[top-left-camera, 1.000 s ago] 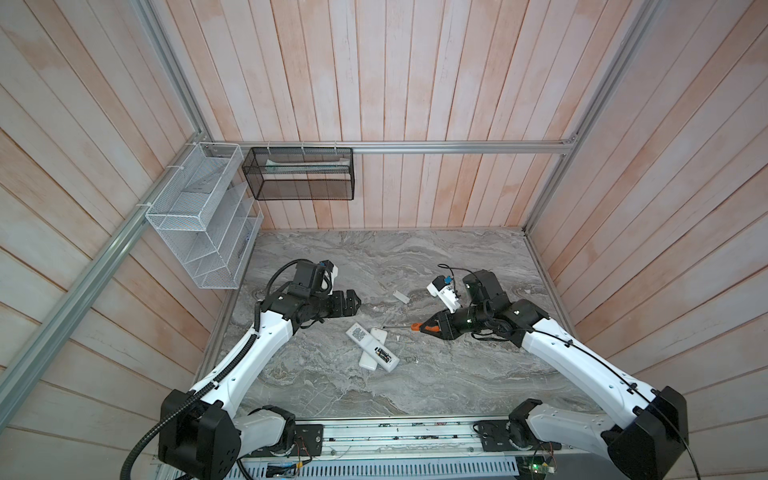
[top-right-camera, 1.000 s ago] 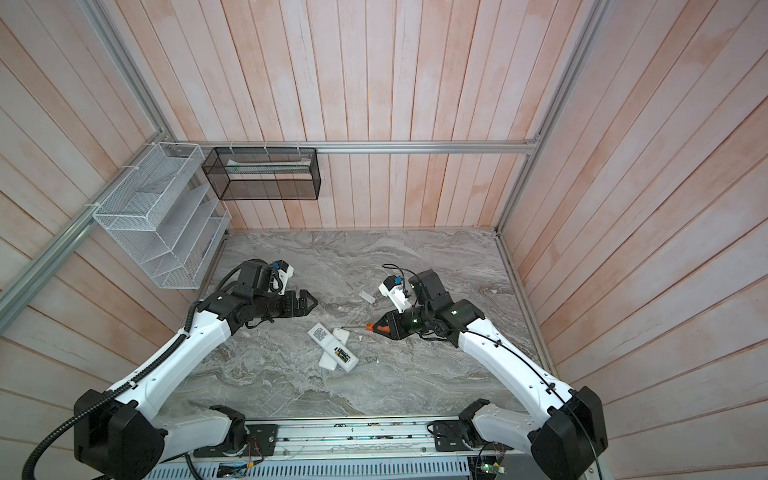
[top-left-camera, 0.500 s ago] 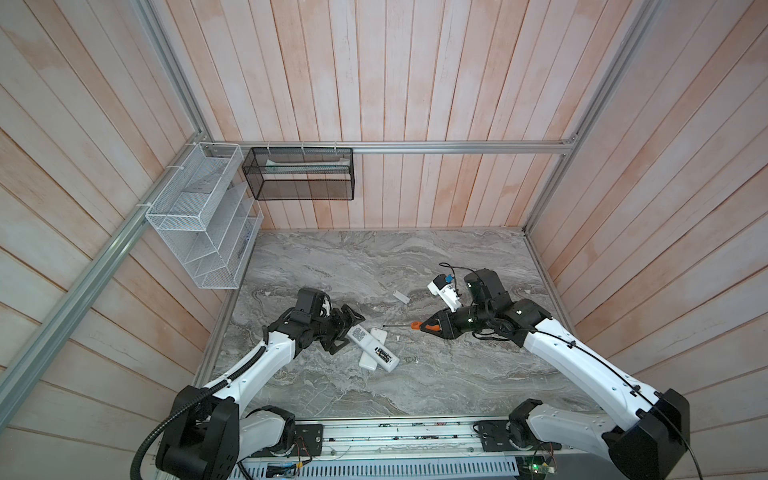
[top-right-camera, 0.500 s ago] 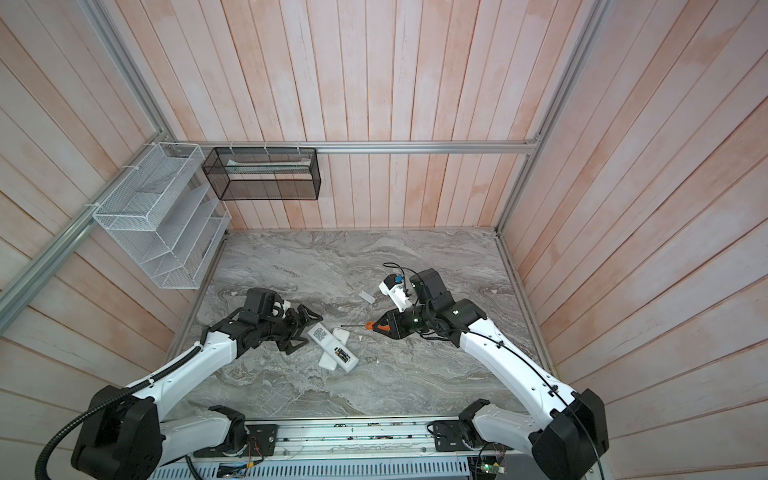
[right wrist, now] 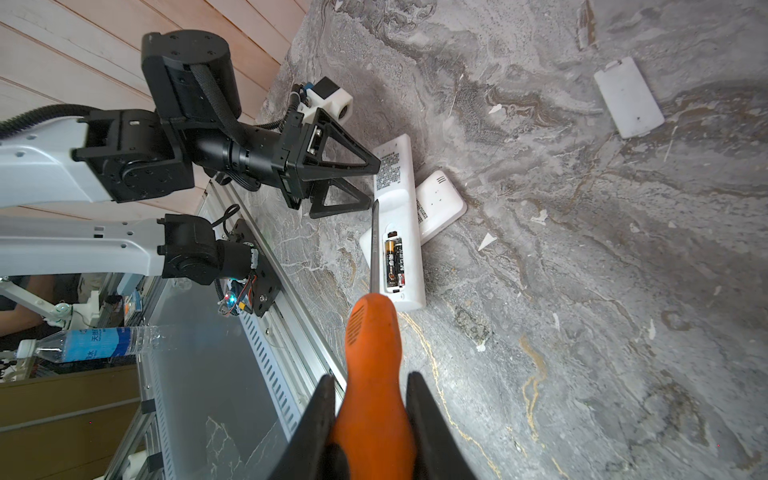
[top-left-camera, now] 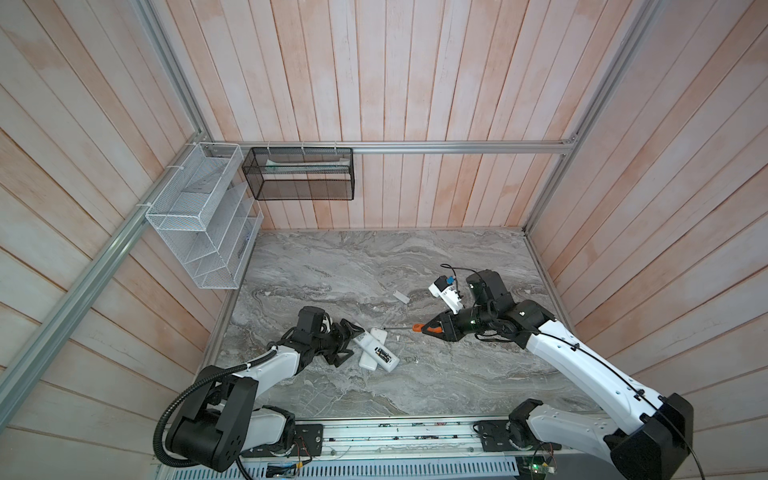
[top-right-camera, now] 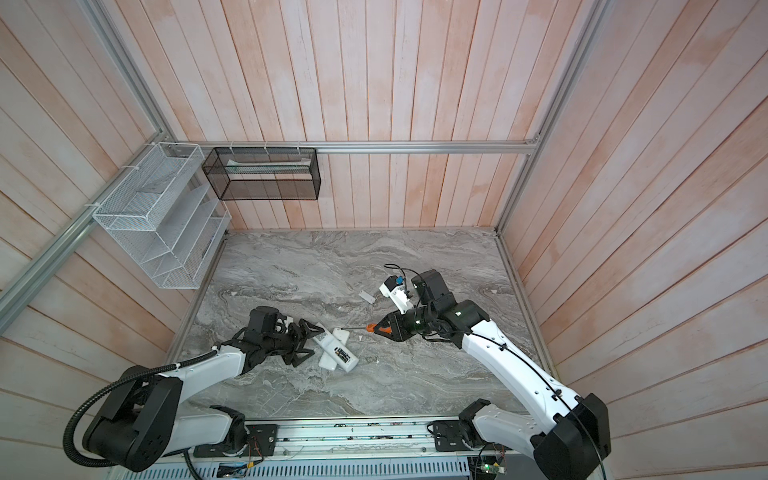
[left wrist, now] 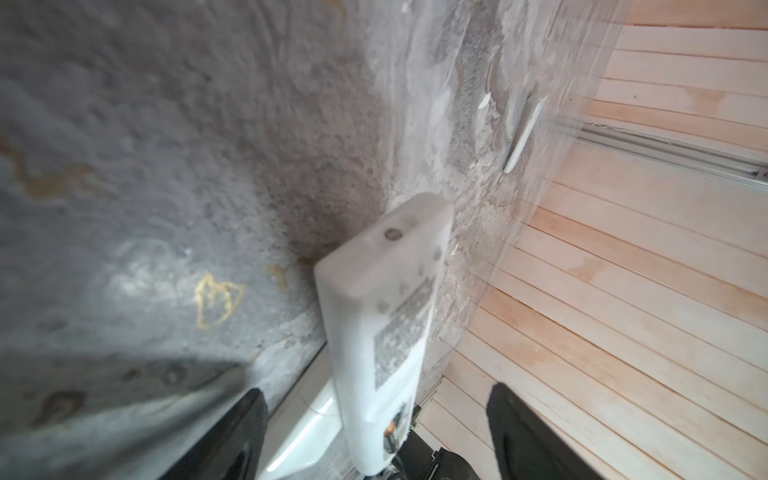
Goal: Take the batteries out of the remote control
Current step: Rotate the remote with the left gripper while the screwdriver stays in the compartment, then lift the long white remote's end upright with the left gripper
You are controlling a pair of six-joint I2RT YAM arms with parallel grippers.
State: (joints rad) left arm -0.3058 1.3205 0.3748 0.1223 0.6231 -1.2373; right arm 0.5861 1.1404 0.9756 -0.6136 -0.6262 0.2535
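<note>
Two batteries sit in the remote just beyond the wide-open left pincer; right pincer clamps the screwdriver.

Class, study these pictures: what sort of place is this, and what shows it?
Probably a robotics lab test cell: two robot arms mounted on a metal rail, a marble-look tabletop, and wood-panel walls on an aluminium frame.

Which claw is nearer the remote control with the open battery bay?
Left. The left claw is open, fingertips at the remote control's edge. The right claw stands off to the side, shut on the screwdriver; only its shaft reaches toward the remote.
</note>
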